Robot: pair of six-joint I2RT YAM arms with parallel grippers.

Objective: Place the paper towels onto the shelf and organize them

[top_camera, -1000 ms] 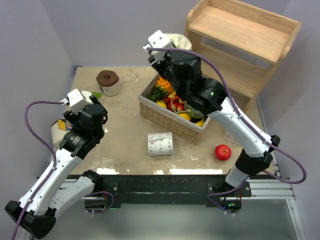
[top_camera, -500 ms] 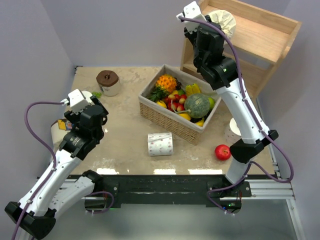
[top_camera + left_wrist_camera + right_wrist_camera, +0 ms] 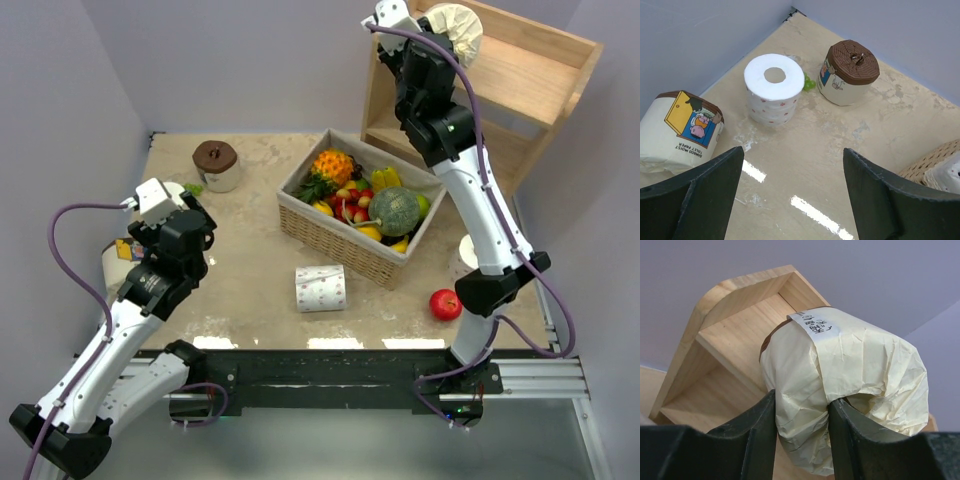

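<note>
Swung up from above the basket (image 3: pixel 340 245), the right pincer (image 3: pixel 802 415) now pinches a cream-wrapped paper towel roll (image 3: pixel 850 375), with the top tier of the shelf (image 3: pixel 525 75) just beyond and below. Lower it gently, seat it near the back rail (image 3: pixel 540 30), then release. Meanwhile the left pincer (image 3: pixel 792 160) hangs spread.
</note>
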